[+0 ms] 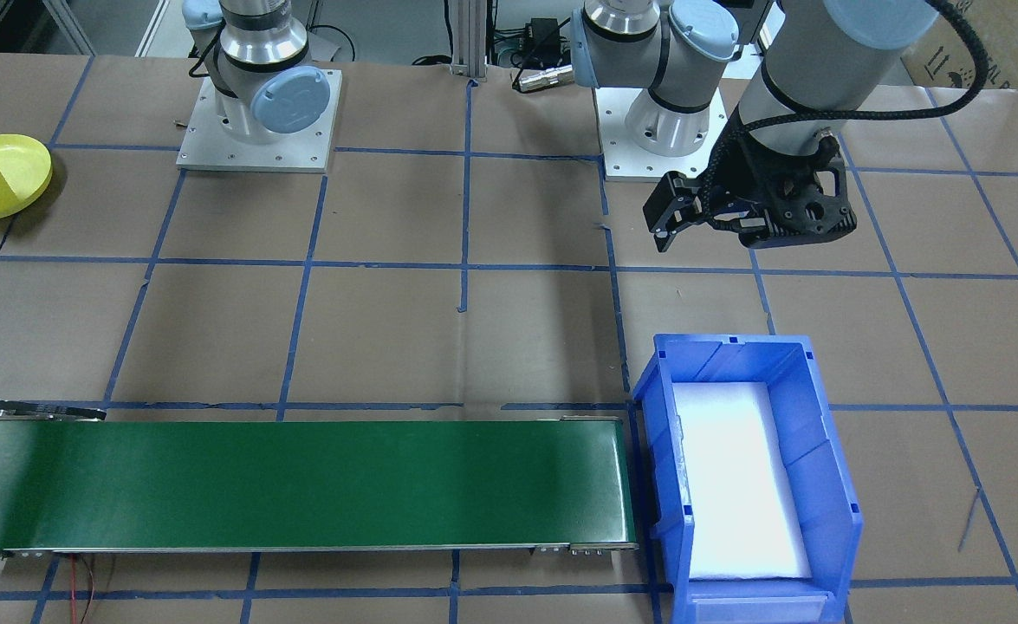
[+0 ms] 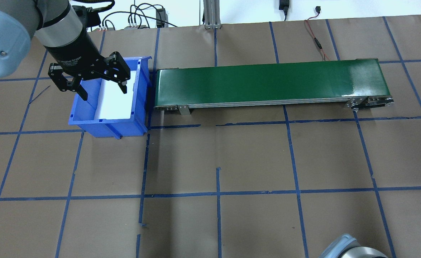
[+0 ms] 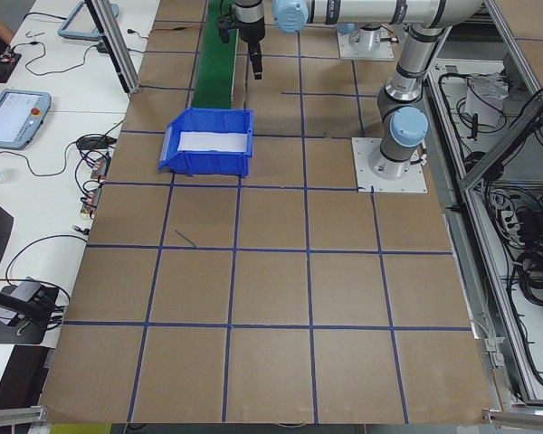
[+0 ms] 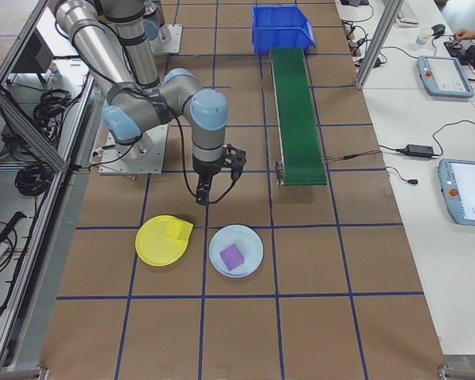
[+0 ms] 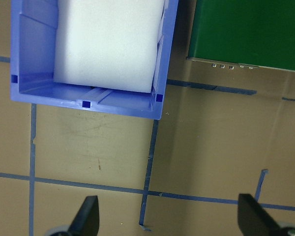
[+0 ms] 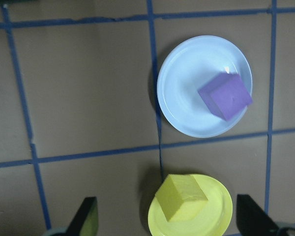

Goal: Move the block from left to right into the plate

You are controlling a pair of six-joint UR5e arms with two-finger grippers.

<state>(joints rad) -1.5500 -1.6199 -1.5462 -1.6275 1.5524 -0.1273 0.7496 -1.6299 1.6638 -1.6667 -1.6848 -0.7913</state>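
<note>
The yellow block (image 6: 181,197) lay in the yellow plate (image 6: 217,215) beside a purple block (image 6: 225,96) in a pale blue plate (image 6: 179,93), so the right tool (image 6: 166,219), spread and empty above them, should probably move sideways across the table, while the left tool (image 2: 94,82) hung spread over bare table beside the blue bin (image 2: 106,125).

Table (image 1: 491,329): brown paper cover, blue tape grid. Directly on it:
- Green conveyor belt (image 1: 301,484), lower left and centre of front-facing view.
- Blue bin (image 1: 829,485) just beside belt's right end, lower right; white sheet inside.
- Yellow plate (image 1: 28,165) at left edge, upper left. In right side view, lower left of centre, with light blue plate (image 4: 249,241) just beside it, apart.
- Two metal base plates (image 1: 318,139) top centre, bearing arm mounts.
</note>
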